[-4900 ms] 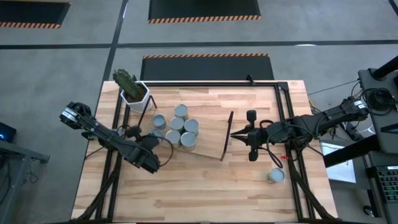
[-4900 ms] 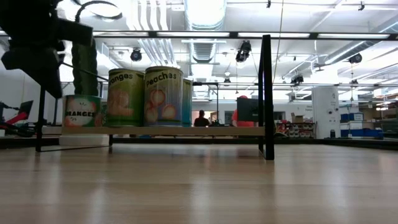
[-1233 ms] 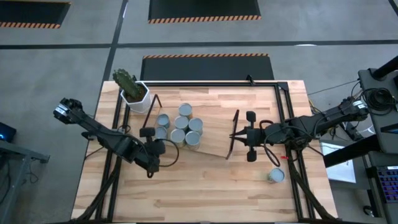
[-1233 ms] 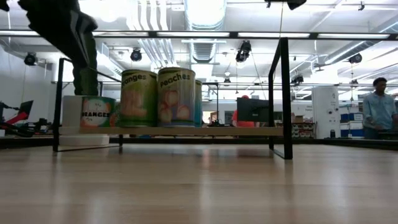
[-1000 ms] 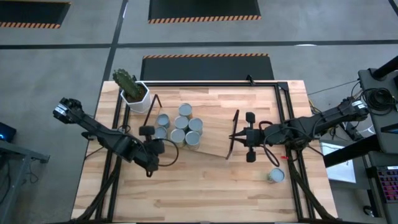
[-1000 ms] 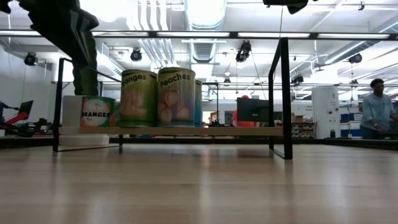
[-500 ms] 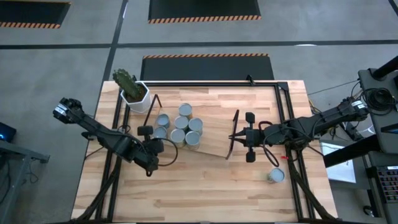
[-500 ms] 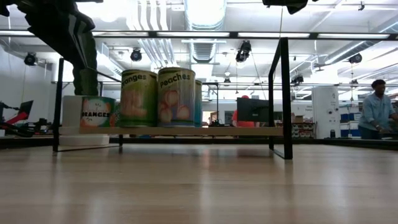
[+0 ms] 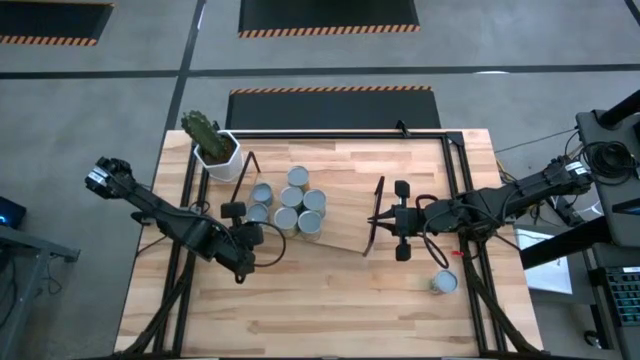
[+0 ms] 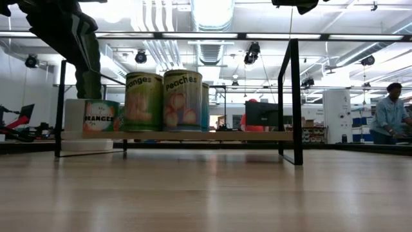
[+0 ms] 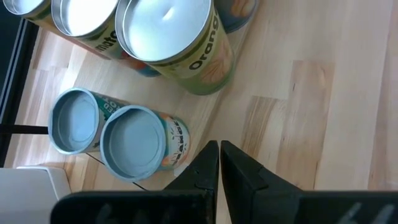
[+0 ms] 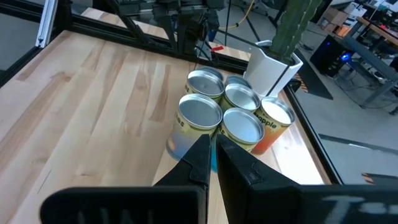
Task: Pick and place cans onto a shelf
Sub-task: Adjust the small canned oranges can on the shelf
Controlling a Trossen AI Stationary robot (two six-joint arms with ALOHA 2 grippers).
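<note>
High view, left arm: left gripper hangs over the table, fingers pressed together, holding nothing.
Left wrist view: left gripper's closed fingers point at the near edge of the shelf; two low cans stand just ahead of them, taller ones behind.
Cans on shelf: seven cans clustered just beyond the left gripper, toward the plant pot.
Shelf: board lies between the two grippers, one black wire frame at its right end.
Low view: cans stand upright on the board, close together toward its left end.
Right arm: right gripper sits at the right frame, fingers together, empty; whether it touches the wire cannot be told.
Right wrist view: closed fingers aim along the shelf at the can cluster.
Stray can: one can stands on the tabletop near the right gripper, off the shelf.
Background: person at far right.
</note>
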